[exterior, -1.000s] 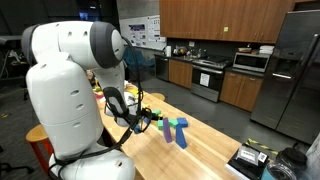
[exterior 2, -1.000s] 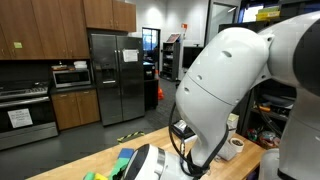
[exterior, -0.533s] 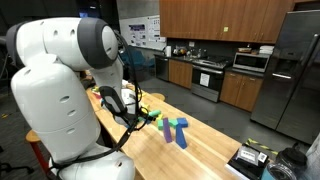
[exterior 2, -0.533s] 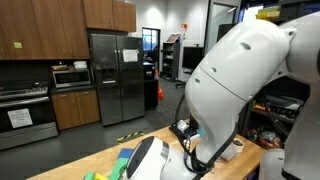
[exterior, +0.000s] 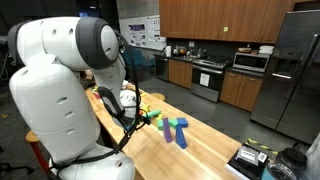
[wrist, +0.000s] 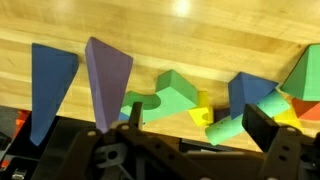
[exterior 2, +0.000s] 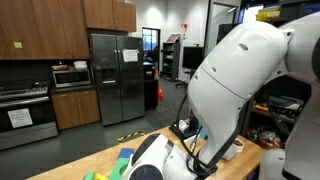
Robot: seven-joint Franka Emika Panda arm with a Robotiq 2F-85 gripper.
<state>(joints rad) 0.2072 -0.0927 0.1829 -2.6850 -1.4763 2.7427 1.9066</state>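
Gripper [wrist: 196, 122] – dark, matte, hard-edged metal and plastic filling the bottom of the wrist view. The jaws stand wide apart with nothing between them; no contact with any block.

Nearest to the gripper, on the worktop [wrist: 150, 25]:
- green block [wrist: 172, 92], foam-like with a matte face, chunky and angular, with a rounded notch cut into its left side. It lies just beyond the gap between the jaws.
- yellow piece [wrist: 204, 103], small, tucked against the green block's right side.
- green cylinder [wrist: 226, 130], fairly long and pitted, lying on its side just beside the right finger.

Further along the row:
- purple wedge [wrist: 108, 72], tall and tapering to a narrow end near the left finger.
- blue wedge [wrist: 48, 80], the same tapering shape, just beside the purple one.
- blue block [wrist: 248, 92], faceted, to the right of the yellow piece.
- orange piece [wrist: 288, 108] and a second green shape [wrist: 305, 72] at the right edge, touching one another.

The worktop is pale wood in long glued strips, with a smooth satin finish and visible grain.

In an exterior view the block cluster [exterior: 172, 124] sits near the middle of the wooden top, just ahead of my white, glossy arm [exterior: 60, 80].

Beyond – brown wooden cabinets [exterior: 215, 18], a steel stove [exterior: 209, 76], a microwave [exterior: 250, 62] and a brushed-steel refrigerator [exterior: 300, 75].
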